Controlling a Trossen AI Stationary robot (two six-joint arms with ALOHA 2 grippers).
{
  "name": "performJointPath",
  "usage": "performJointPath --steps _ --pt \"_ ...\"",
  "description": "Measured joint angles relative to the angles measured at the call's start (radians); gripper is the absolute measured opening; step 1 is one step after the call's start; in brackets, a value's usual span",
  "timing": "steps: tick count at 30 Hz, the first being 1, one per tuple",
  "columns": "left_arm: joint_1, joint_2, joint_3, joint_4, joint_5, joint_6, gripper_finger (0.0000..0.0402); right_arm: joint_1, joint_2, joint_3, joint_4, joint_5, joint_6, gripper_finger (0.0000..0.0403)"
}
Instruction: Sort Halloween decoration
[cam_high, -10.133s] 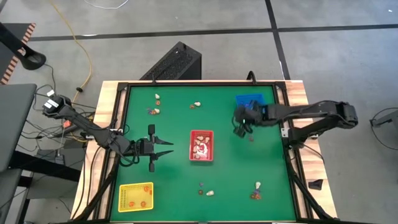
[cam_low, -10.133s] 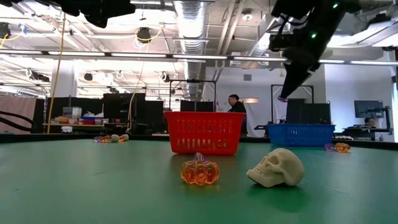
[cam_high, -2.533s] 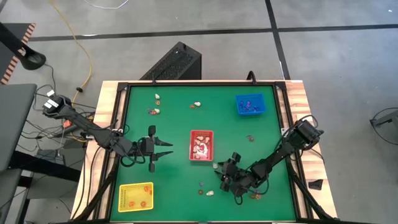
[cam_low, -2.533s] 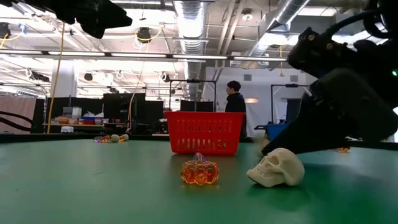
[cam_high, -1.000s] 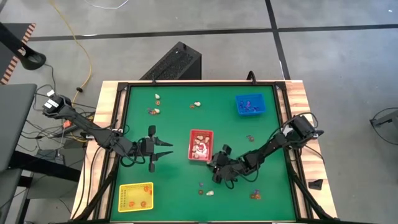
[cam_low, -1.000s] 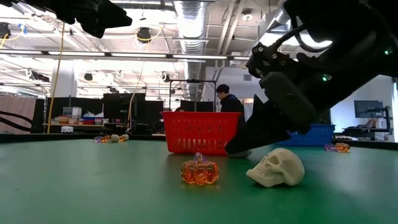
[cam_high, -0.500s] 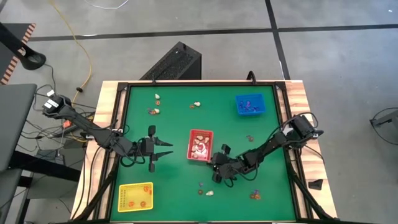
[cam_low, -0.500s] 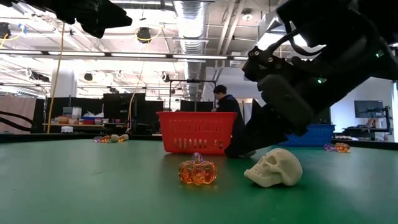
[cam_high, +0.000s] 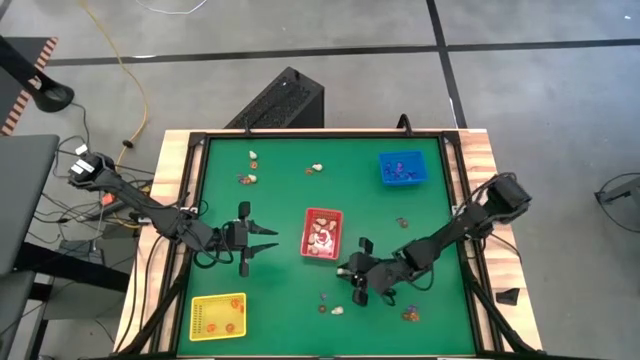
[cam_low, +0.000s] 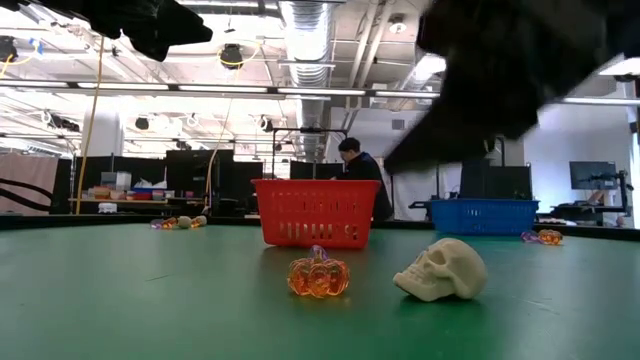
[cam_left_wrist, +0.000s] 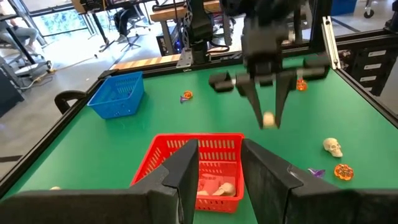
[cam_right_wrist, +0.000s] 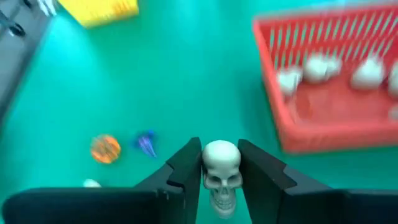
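Right wrist view: right gripper (cam_right_wrist: 221, 163) pinches a small cream skull (cam_right_wrist: 221, 172) between narrowly parted fingers, raised above the green table (cam_high: 440, 240), near the red tray (cam_high: 323, 234). Left gripper (cam_high: 268, 240) hovers part-open, holding nothing, left of that tray.

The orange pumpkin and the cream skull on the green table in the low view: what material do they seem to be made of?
The orange pumpkin looks like translucent plastic, or possibly glass: light glows through it and its ribs are glossy. The cream skull looks like opaque moulded plastic or resin with a matte finish, showing no bright reflections. Both lie on a green table whose surface looks dull.
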Motion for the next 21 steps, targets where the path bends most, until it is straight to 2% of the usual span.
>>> performJointPath --steps 5,8,14,18,21 --pt "0.000 0.000 0.000 0.004 0.000 0.000 0.0109 -0.040 -0.100 0.001 0.030 0.088 -0.125 0.0115" --pt "0.000 0.000 0.000 0.005 0.000 0.003 0.0109 -0.101 -0.108 0.001 0.082 0.093 -0.186 0.0120" --pt "0.000 0.000 0.000 0.001 0.000 0.010 0.0109 -0.232 -0.041 0.001 0.132 -0.014 -0.199 0.0141" --pt "0.000 0.000 0.000 -0.006 0.000 0.010 0.0109 -0.301 -0.038 0.001 0.139 -0.122 -0.191 0.0172" --pt "0.000 0.000 0.000 -0.006 0.000 0.015 0.0109 -0.322 -0.042 0.001 0.135 -0.146 -0.173 0.0198"
